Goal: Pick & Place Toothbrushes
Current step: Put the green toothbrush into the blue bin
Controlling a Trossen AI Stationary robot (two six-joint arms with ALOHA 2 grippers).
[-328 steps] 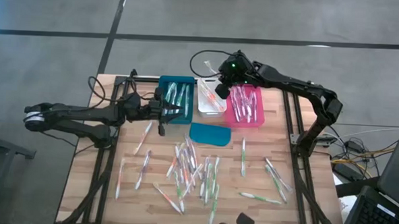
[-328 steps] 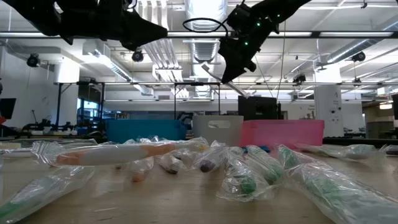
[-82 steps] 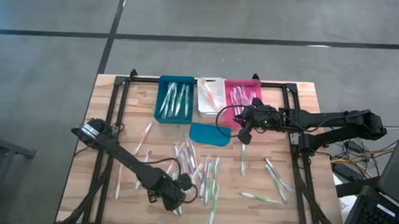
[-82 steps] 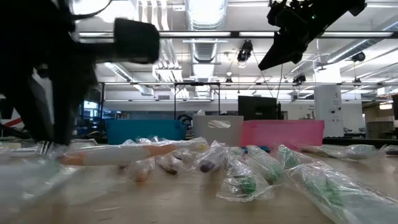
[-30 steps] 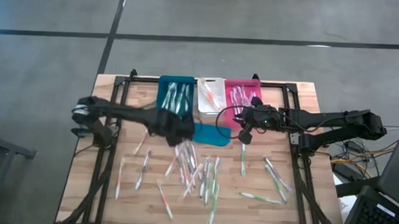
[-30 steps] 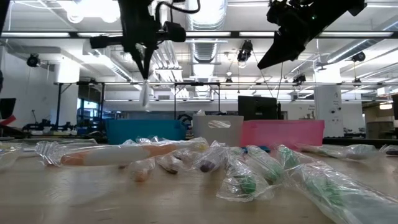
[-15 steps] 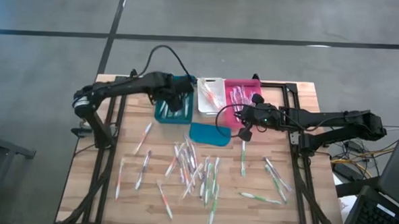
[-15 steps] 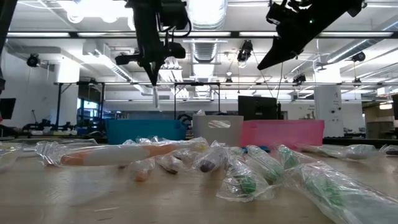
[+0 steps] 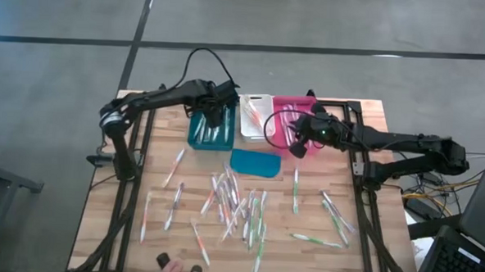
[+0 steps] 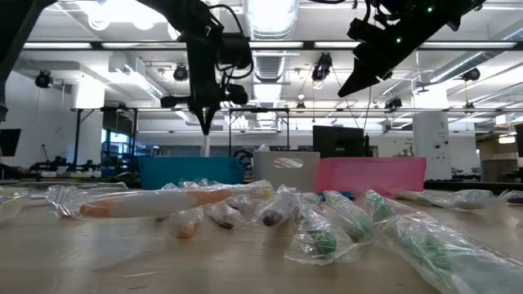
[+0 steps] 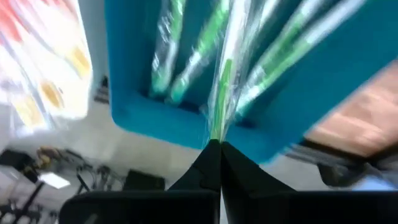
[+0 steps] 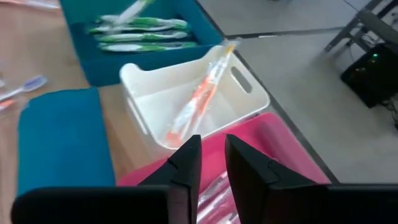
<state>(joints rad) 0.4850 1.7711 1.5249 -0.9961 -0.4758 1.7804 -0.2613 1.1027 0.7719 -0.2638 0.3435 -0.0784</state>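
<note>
Your left gripper (image 9: 220,107) is over the teal bin (image 9: 213,123) at the back of the table (image 9: 124,229), fingers pinched tight on one wrapped green toothbrush (image 11: 221,93); in the left wrist view that brush runs straight out from the closed fingertips (image 11: 214,152) above the bin, where several other green-accented brushes (image 11: 283,56) already lie. Low view shows the same gripper (image 10: 205,122) pointing down above the teal bin (image 10: 192,171) with the brush hanging from it. Your right gripper (image 9: 295,143) hovers above the near edge of the pink bin (image 9: 290,126); right wrist view shows its fingers (image 12: 183,165) slightly apart with nothing between them, pink bin (image 12: 273,140) below and the white bin (image 12: 205,96) just past it, holding an orange brush (image 12: 199,99). The rest of the toothbrushes (image 9: 235,209) are scattered loose on the wood in front of the bins, a few more off to the right side (image 9: 333,210). A flat teal lid (image 9: 254,162) lies just in front of the bins. A person's hand (image 9: 173,271) shows at the table's front edge
</note>
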